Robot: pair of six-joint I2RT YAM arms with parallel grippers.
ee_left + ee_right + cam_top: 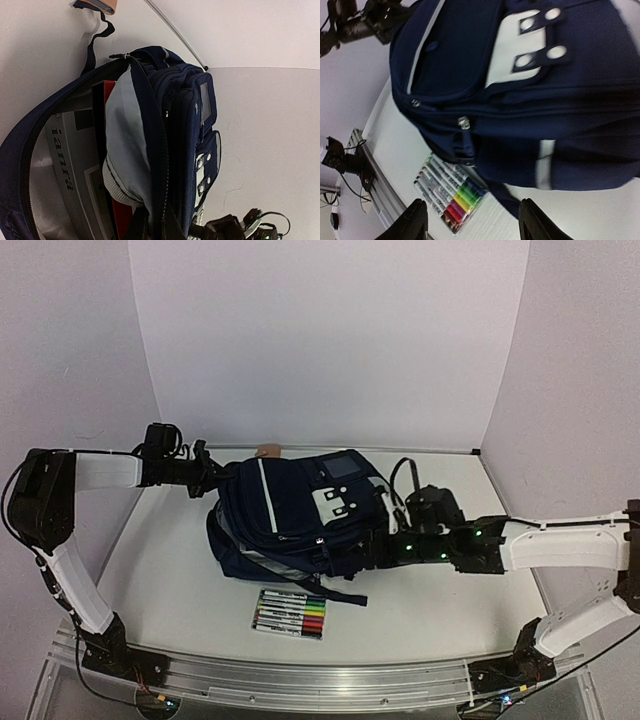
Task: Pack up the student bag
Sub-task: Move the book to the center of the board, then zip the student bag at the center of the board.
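Fingers of the left gripper [207, 474] are closed on the upper-left rim of the student bag [290, 515], which lies on the bench [170, 590] between both arms. The right gripper [475, 222] fingers stand apart and empty at the bag's right side. A marker pack [290, 613] lies just in front of the bag.

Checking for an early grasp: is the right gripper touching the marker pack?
Apart. The top view shows the right gripper beside the bag, with bare table between it and the marker pack.
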